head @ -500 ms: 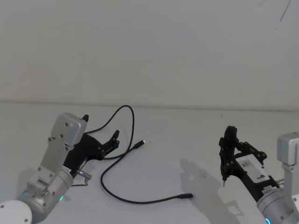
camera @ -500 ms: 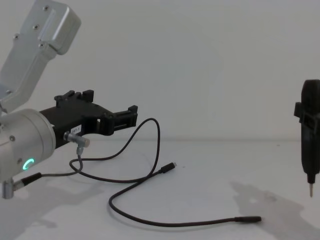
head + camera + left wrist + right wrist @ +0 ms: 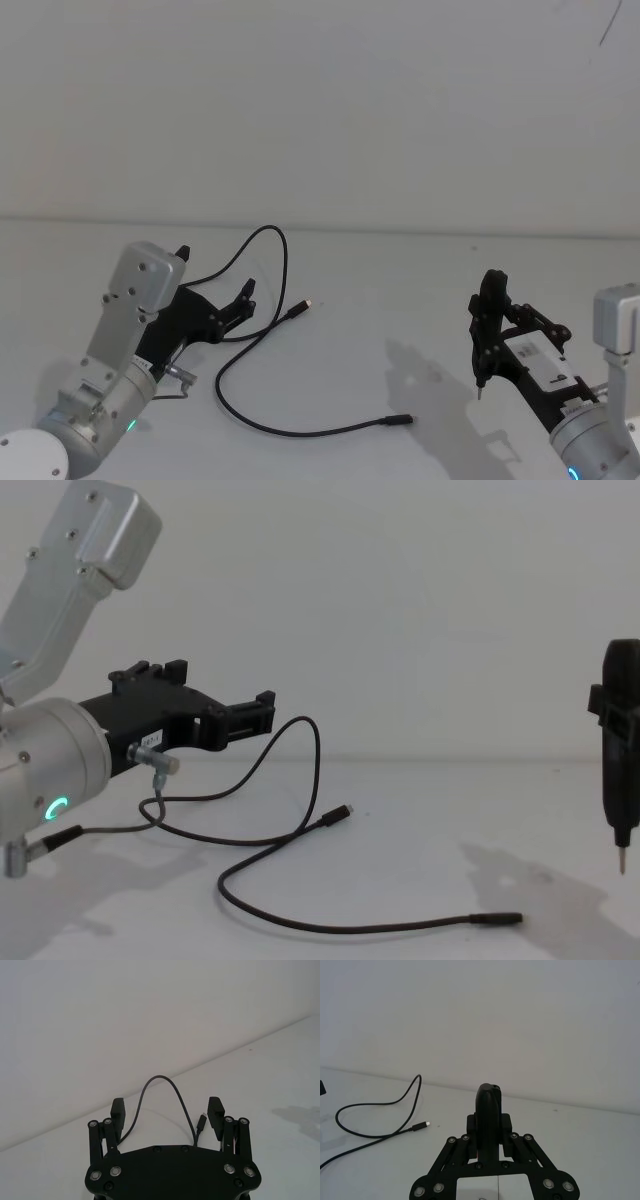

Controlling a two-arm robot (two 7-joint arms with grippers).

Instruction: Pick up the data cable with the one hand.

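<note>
The data cable (image 3: 217, 383) lies in loose loops on the white table (image 3: 400, 270), left of centre, with its slim plug nearest the middle. The left gripper (image 3: 167, 1110) hovers low over the cable's far-left bend, jaws spread wide and gripping nothing. Far right, the right gripper (image 3: 490, 338) is clamped around a black pen-shaped tool (image 3: 622, 750), tip down.

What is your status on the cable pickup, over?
Left gripper open, facing the loop. Right gripper shut on pen tool, parked right. Data cable on table, not held. No obstacle between.
</note>
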